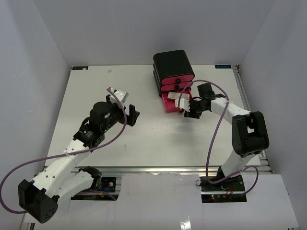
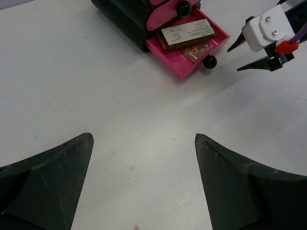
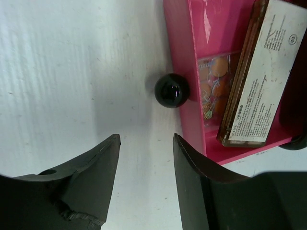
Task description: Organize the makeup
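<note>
The makeup that can be seen, a flat tan compact with a printed label and a small palette of orange pans partly under it, is laid inside the pulled-out bottom drawer of the black box, which is placed near the far edge of the counter, a little right of its middle. The two upper drawers are seen shut. Just in front of the drawer's black knob the right pincer is held with its jaws partly spread and nothing between them; the knob is not touched. The left pincer is spread wide and empty over the left half of the counter, well apart from the box. The step in hand is judged to be the closing of the filled drawer. For this the knob or the drawer front should be met squarely and pushed straight toward the box, so that the drawer is not jammed and the box is not shifted.
</note>
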`<move>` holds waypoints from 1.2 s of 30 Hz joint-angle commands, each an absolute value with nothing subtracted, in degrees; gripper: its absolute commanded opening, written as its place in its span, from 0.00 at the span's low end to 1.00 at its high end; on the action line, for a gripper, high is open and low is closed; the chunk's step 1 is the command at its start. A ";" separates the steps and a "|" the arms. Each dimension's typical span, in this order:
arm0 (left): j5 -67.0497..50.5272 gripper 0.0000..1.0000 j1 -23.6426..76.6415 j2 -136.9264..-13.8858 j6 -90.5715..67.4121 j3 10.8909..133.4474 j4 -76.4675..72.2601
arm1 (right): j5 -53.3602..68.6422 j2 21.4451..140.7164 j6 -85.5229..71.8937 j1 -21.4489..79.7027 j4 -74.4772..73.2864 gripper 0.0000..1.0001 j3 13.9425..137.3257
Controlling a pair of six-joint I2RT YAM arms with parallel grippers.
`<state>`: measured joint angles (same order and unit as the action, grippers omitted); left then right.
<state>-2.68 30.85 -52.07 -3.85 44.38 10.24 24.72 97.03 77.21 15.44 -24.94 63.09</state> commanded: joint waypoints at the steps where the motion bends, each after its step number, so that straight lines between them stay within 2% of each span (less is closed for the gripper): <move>1: -3.50 0.98 30.50 -51.25 -3.44 44.12 9.49 | 19.48 100.43 79.23 16.24 -18.91 0.54 63.43; 10: -3.09 0.98 30.50 -51.50 -3.26 44.03 9.41 | 14.01 107.03 74.55 20.90 -9.06 0.55 65.44; 24: -3.34 0.98 30.32 -51.75 -3.25 43.96 9.40 | 8.79 111.27 60.82 21.25 3.39 0.57 71.28; 36: -3.47 0.98 30.15 -52.25 -3.25 44.03 9.40 | 9.10 112.19 55.72 21.45 11.07 0.77 69.92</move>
